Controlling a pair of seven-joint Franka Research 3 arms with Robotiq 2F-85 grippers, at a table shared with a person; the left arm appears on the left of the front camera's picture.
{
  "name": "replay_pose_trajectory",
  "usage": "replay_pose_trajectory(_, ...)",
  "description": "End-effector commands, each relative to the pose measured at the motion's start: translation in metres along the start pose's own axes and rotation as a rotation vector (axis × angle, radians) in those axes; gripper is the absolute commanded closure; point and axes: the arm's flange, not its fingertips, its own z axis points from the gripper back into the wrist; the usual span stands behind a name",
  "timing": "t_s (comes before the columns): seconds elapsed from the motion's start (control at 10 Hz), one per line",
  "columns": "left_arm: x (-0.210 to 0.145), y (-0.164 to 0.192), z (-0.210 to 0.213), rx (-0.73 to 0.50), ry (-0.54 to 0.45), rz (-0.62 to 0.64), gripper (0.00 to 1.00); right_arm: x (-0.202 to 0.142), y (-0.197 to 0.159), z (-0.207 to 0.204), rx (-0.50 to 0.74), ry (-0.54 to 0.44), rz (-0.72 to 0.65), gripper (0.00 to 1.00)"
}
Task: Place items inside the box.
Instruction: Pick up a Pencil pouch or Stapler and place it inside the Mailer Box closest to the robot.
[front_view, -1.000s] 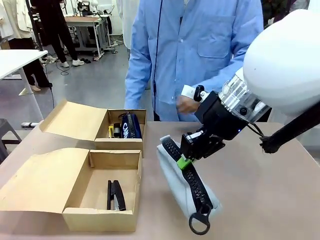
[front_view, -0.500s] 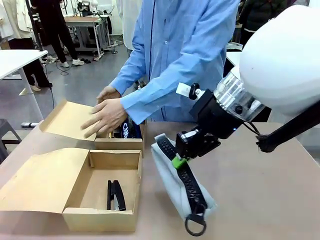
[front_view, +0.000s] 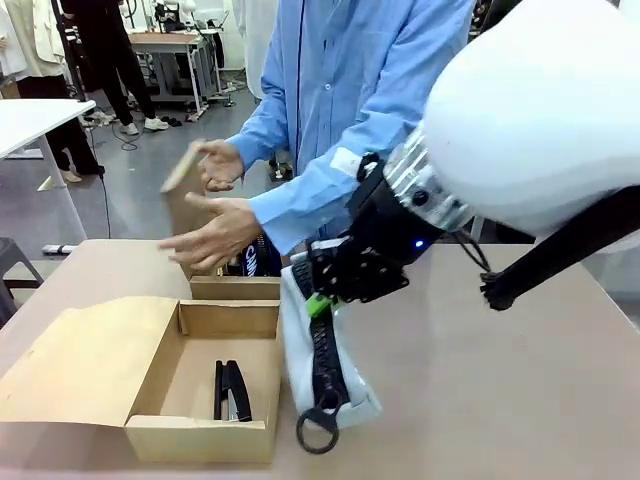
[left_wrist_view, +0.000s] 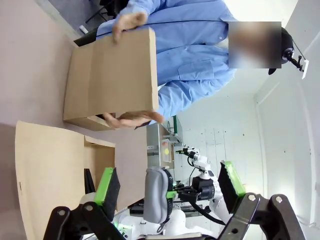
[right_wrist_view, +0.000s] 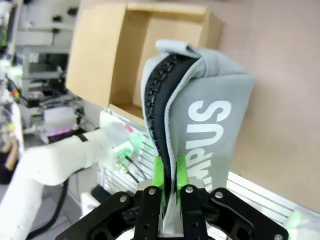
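The right arm comes in from the right side and reaches across the middle, its black wrist angled down and leftward. The right gripper is clamped tight on the zip edge near the top of the pouch, the green pads pressed close on either side, and the pouch hangs below. The left gripper has its fingers spread wide apart, with nothing between them.
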Motion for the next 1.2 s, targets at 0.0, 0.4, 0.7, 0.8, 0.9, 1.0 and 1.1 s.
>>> replay_pose_trajectory(0.0, -0.002, 0.000, 0.000, -0.017, -0.002, -0.019, 0.00, -0.028, -0.057, 0.066, 0.102, -0.062, -0.037, 0.89)
replay_pose_trajectory(0.4, -0.002, 0.000, 0.000, -0.017, -0.002, -0.019, 0.00, -0.087, -0.171, 0.128, 0.170, -0.094, -0.163, 0.89)
replay_pose_trajectory(0.7, -0.002, 0.000, 0.000, -0.017, -0.002, -0.019, 0.00, -0.101, -0.197, 0.116, 0.223, -0.093, -0.183, 0.89)
replay_pose_trajectory(0.8, -0.002, 0.000, 0.000, -0.017, -0.002, -0.019, 0.00, -0.098, -0.194, 0.111, 0.214, -0.086, -0.184, 0.89)
replay_pose_trajectory(0.9, -0.002, 0.000, 0.000, -0.017, -0.002, -0.019, 0.00, -0.096, -0.193, 0.110, 0.213, -0.078, -0.188, 0.89)
replay_pose_trajectory(1.0, -0.002, 0.000, 0.000, -0.017, -0.002, -0.019, 0.00, -0.094, -0.192, 0.109, 0.216, -0.076, -0.185, 0.89)
replay_pose_trajectory(1.1, -0.002, 0.000, 0.000, -0.017, -0.002, -0.019, 0.00, -0.091, -0.189, 0.107, 0.204, -0.073, -0.191, 0.89)
